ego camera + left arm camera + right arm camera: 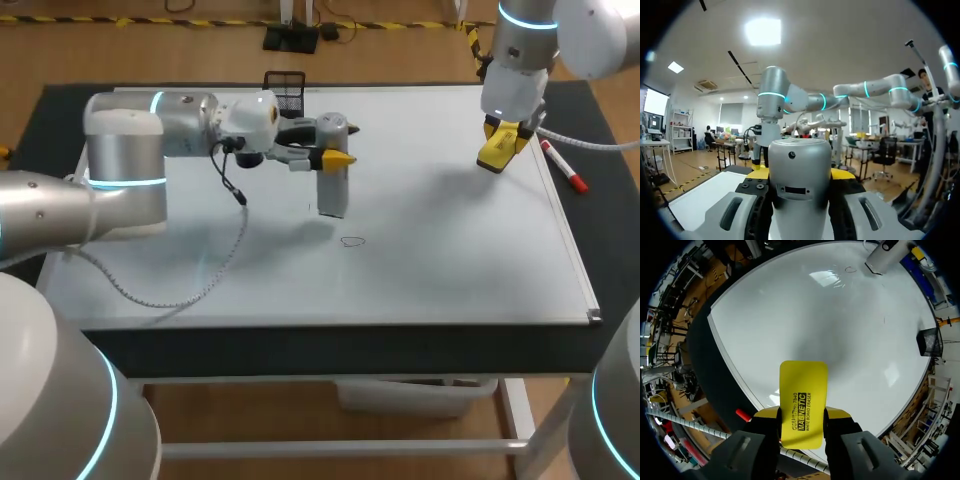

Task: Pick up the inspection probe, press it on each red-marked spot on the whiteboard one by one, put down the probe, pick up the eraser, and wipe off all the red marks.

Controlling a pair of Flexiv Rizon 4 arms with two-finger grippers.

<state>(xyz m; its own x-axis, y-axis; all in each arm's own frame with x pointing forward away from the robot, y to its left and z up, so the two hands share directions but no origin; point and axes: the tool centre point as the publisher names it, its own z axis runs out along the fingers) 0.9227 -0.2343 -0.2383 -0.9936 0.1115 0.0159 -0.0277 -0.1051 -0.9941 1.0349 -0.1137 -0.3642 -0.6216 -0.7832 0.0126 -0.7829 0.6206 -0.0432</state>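
L tool [335,155] clamped on probe [331,195] over whiteboard [450,250], R tool [801,415] gripping eraser [803,390], both grips clearest in wrist views

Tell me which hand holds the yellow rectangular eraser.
The right hand: it is shut on the yellow rectangular eraser. The left hand grips the silver cylindrical probe instead.

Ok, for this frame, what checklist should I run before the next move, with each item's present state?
1. Probe grip: left gripper shut on the inspection probe: ok.
2. Probe upright: ok.
3. Probe tip on the small oval mark: not ok, it is held in the air, off to the side of the mark.
4. Eraser grip: right gripper shut on the yellow eraser: ok.
5. Eraser held off the whiteboard: ok, judging by the right wrist view.
6. Mark's colour is red: cannot tell.
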